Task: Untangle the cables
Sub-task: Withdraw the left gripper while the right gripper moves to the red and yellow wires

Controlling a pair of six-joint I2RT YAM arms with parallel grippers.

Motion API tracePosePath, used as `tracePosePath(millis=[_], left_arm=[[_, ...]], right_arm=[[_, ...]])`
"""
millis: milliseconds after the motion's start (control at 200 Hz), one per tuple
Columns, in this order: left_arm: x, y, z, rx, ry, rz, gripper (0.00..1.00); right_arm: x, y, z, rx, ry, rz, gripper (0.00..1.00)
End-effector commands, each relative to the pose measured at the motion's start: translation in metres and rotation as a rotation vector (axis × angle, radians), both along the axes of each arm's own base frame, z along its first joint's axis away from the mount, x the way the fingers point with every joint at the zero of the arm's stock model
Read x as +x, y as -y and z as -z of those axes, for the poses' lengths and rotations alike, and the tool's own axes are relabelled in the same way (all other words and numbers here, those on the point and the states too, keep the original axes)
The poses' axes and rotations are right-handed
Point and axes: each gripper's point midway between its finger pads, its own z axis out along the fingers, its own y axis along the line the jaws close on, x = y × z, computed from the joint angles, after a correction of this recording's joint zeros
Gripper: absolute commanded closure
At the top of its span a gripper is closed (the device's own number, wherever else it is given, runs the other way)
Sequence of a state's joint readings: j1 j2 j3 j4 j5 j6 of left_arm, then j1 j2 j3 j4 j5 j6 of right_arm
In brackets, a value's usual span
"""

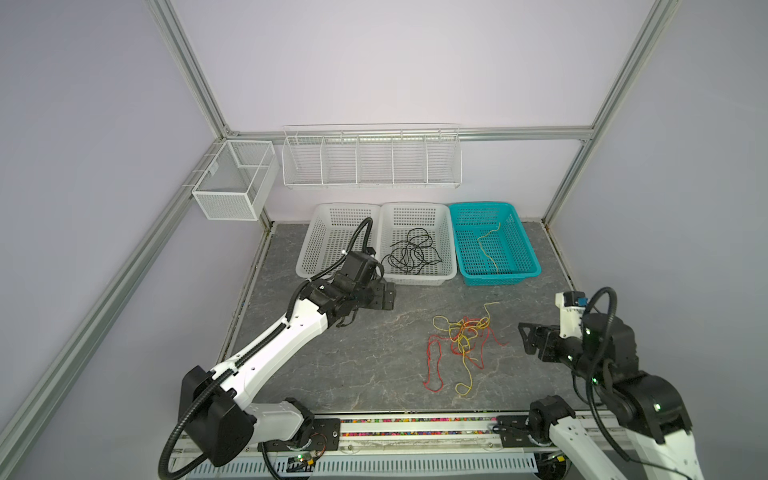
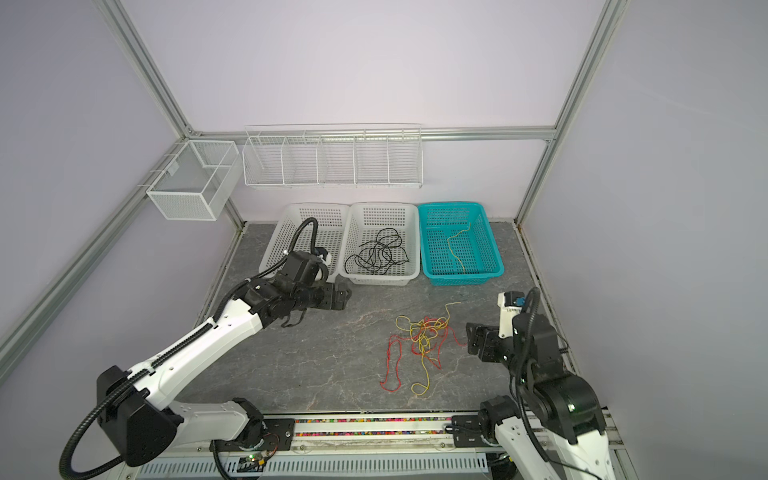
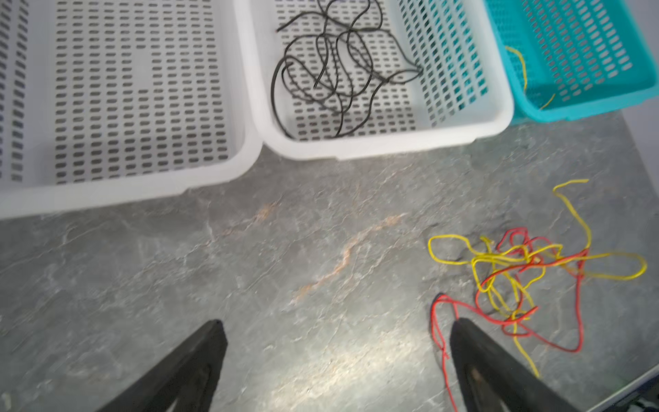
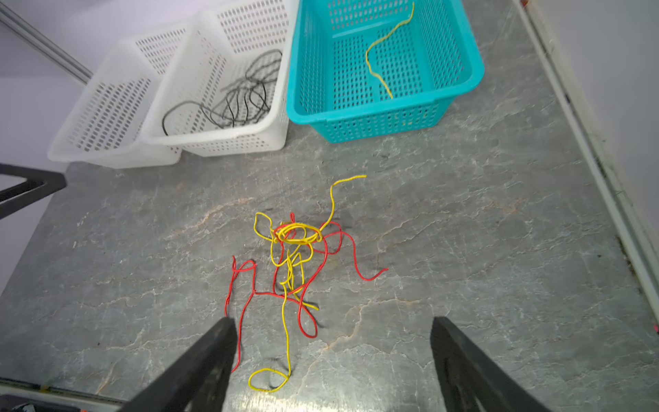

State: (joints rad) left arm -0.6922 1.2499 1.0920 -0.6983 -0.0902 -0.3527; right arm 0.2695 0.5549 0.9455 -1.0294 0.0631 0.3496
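The left gripper (image 3: 335, 324) stands wide and empty over the table (image 1: 332, 374), by the white baskets. The right gripper (image 4: 332, 320), also wide and empty, faces the red-yellow tangle (image 1: 462, 337) on the table. Black cables (image 1: 409, 253) lie in the middle basket (image 1: 415, 280), and one yellow cable (image 1: 490, 245) lies in the teal basket (image 1: 494, 279).

**Lilac walls, grey stone tabletop**

Here we are inside a booth of plain, pale lilac walls (image 1: 374, 62), framed by silver aluminium beams (image 1: 195, 83). Well beyond the left claw (image 1: 388, 297), a white wire rack (image 1: 370, 160) with five compartments hangs on the back wall. A white mesh box (image 1: 232, 187) sits in the corner, further out to that claw's side. Under it and the right claw (image 1: 525, 338) spreads a grey, marble-veined tabletop (image 1: 374, 365), and there's a soft glare (image 3: 338, 356) just ahead of the left claw. Behind both claws, a metal rail (image 1: 415, 428) runs along the near edge.
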Motion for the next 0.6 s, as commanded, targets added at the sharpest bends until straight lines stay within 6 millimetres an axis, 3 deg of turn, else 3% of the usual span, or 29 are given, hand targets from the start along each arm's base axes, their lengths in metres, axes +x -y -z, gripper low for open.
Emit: tracePosePath(millis=[0, 45, 60, 140, 235, 420, 595], left_arm=[[-0.004, -0.021, -0.001, 0.110, 0.098, -0.013, 0.01], [-0.005, -0.029, -0.001, 0.155, 0.119, -0.011, 0.01], [-0.005, -0.033, -0.001, 0.173, 0.127, -0.013, 0.01], [-0.003, -0.050, -0.009, 0.235, 0.178, -0.055, 0.01], [-0.003, -0.053, -0.020, 0.218, 0.229, -0.064, 0.01], [-0.004, -0.065, -0.027, 0.241, 0.274, -0.091, 0.01], [-0.005, -0.074, -0.034, 0.258, 0.299, -0.120, 0.01]], right_arm=[[0.006, -0.015, 0.014, 0.088, -0.056, -0.010, 0.12], [0.008, -0.018, 0.018, 0.103, -0.066, -0.009, 0.12], [0.007, -0.019, 0.030, 0.102, -0.101, -0.008, 0.12], [0.015, -0.030, 0.050, 0.134, -0.139, -0.024, 0.10], [0.020, -0.035, 0.073, 0.136, -0.173, -0.019, 0.06], [0.033, -0.044, 0.098, 0.105, -0.211, -0.024, 0.00], [0.044, -0.050, 0.123, 0.057, -0.238, -0.027, 0.09]])
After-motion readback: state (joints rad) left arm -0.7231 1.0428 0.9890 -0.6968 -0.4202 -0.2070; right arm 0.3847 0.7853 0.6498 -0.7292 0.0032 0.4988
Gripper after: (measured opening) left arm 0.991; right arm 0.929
